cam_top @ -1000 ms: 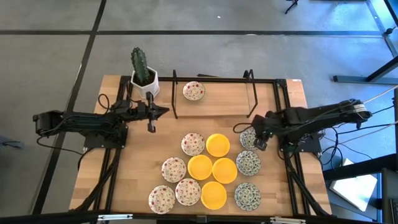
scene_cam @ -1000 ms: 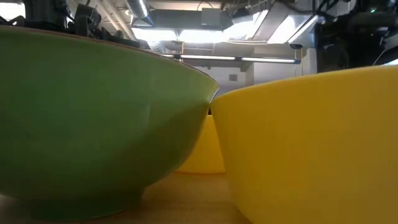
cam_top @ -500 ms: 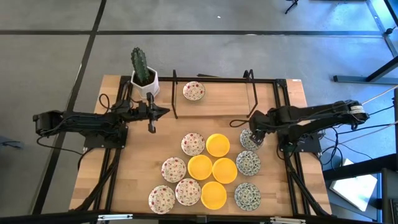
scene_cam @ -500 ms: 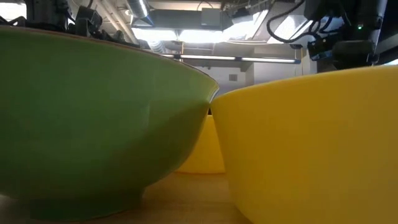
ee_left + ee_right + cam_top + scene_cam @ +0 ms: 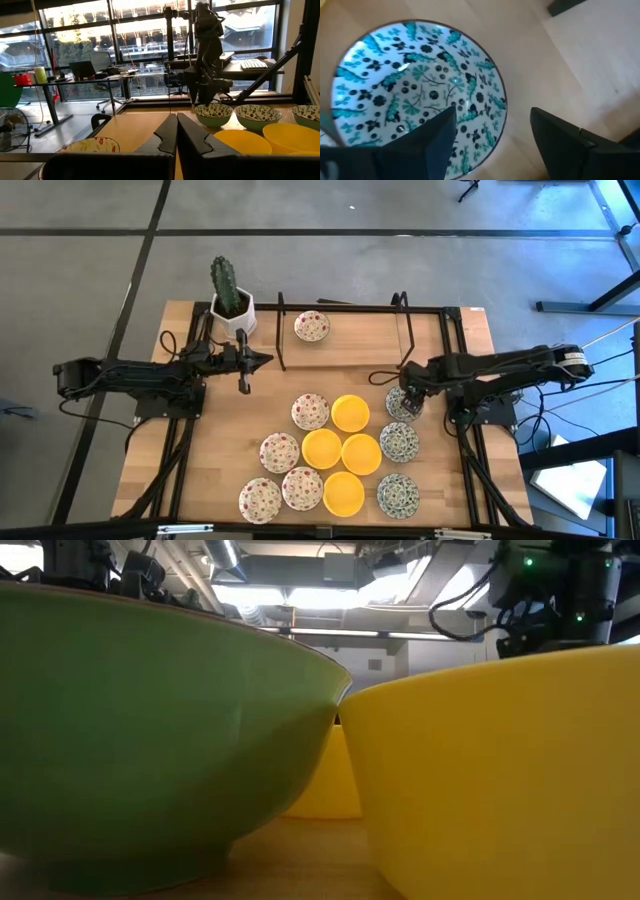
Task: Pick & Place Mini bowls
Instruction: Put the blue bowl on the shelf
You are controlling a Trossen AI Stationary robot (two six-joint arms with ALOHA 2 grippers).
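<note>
1. On the left of the wooden table (image 5: pixel 220 440), the left gripper (image 5: pixel 264 360) hangs near the cactus pot (image 5: pixel 231 307). Its fingers are pressed together and hold nothing.
2. At the back, 1 red-speckled bowl (image 5: pixel 312 326) sits alone between 2 dark posts.
3. Near the middle, 4 yellow bowls (image 5: pixel 341 450) sit close with 4 red-speckled ones beside them.
4. On the right, the right gripper (image 5: pixel 410 397) is low over a green-patterned bowl (image 5: pixel 415 95). Its fingers (image 5: pixel 427 145) are spread wide, 1 over the bowl's inside and 1 outside its rim. I cannot tell if they touch it.
</note>
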